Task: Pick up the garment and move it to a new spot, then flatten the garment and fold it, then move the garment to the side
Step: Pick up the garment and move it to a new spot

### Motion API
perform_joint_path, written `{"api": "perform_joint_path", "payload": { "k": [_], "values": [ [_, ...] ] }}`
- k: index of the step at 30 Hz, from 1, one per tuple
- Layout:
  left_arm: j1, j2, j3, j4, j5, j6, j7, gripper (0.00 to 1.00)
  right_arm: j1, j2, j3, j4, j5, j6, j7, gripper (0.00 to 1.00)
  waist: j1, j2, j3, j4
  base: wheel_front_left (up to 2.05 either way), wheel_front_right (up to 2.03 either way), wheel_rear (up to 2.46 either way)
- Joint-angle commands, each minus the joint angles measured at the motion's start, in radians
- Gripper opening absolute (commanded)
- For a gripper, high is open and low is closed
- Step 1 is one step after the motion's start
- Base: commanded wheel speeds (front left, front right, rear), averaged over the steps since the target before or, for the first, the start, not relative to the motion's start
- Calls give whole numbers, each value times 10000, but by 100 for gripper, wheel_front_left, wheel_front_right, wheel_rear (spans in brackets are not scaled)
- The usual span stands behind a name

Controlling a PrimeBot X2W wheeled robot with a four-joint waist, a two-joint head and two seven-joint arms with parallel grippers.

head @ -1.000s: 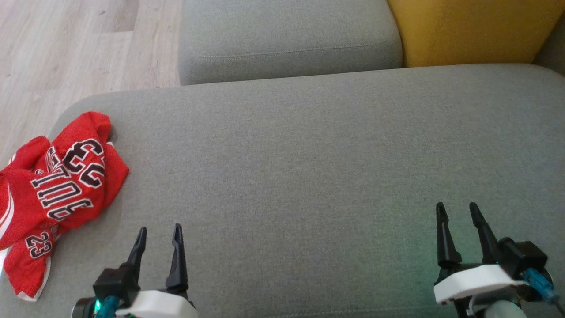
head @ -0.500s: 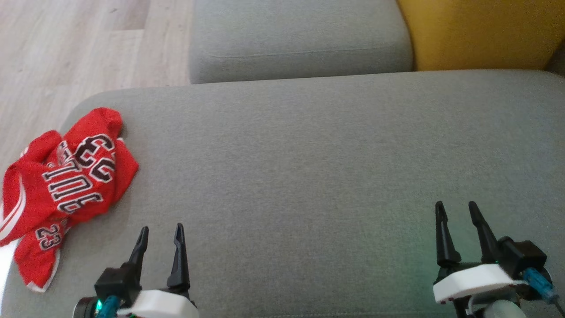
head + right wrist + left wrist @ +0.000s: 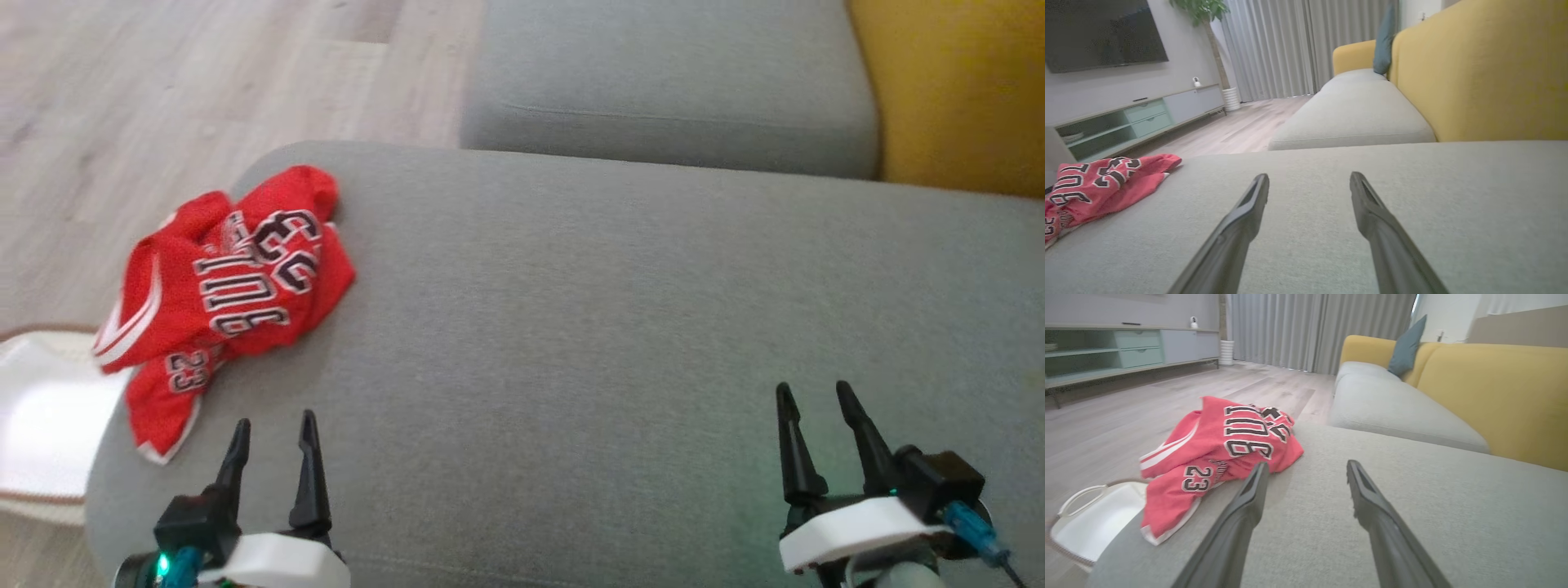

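The red garment (image 3: 229,286) lies crumpled on the left corner of the grey sofa seat (image 3: 588,327), partly over its edge. The left jaws and right jaws stand apart, empty, ready; the left, being nearer, should reach first, I think.

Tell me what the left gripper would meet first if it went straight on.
Probably the crumpled red basketball jersey, on the grey fabric sofa cushion just ahead of the open left gripper. The left wrist view puts it mostly beside the fingers, so contact might only be a graze.
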Motion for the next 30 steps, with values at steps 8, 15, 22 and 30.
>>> {"api": "perform_joint_path", "payload": {
  "k": [8, 15, 22, 30],
  "values": [
    [-224, -35, 596, -453, 235, -47, -122, 100, -110, -91, 506, -350, 227, -7, -135, 100, 0, 0, -154, 1366, 0, 0, 0],
    [-181, -35, 759, -461, 280, -114, -122, 100, -14, -91, 683, -405, 306, -7, -135, 100, 0, 0, -143, 1919, 0, 0, 0],
    [-179, -35, 864, -462, 311, -165, -122, 100, 58, -91, 759, -425, 391, -7, -135, 100, 0, 0, -129, 2306, 0, 0, 0],
    [-163, -35, 1061, -519, 180, -87, -122, 100, -2, -91, 887, -384, 423, -7, -135, 100, 0, 0, -87, 2269, 0, 0, 0]
  ]
}}
